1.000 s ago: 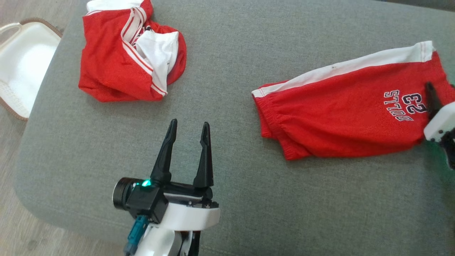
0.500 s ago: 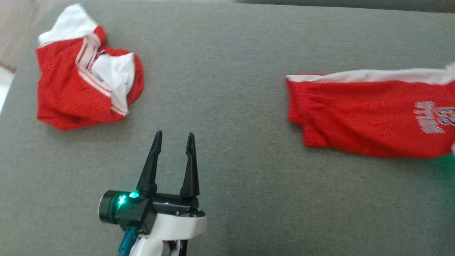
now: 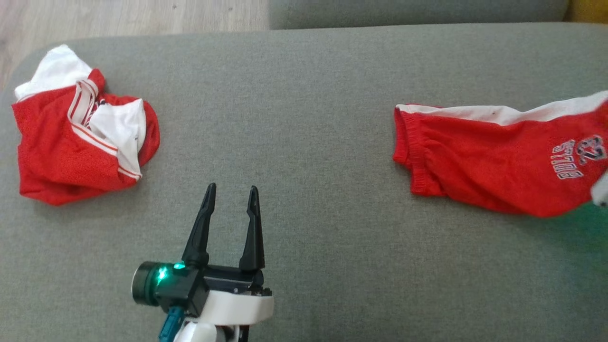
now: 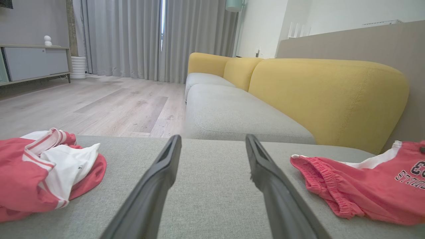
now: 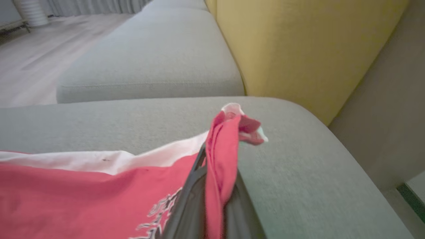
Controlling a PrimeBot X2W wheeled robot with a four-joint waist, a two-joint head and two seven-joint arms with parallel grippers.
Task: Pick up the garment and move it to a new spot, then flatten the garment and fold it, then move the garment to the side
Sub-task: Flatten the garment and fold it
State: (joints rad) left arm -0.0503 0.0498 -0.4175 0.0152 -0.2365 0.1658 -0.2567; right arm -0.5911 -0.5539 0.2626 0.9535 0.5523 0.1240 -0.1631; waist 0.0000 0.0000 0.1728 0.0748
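Pickup: my right gripper pinches the red mesh shorts near the grey cushion's right edge, left gripper spread; next I let go.

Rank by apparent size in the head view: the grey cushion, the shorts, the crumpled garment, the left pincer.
1. grey cushion, by far largest.
2. shorts and crumpled garment: too alike to rank; the frame edge cuts the shorts.
3. left pincer, smallest, though nearest the camera.
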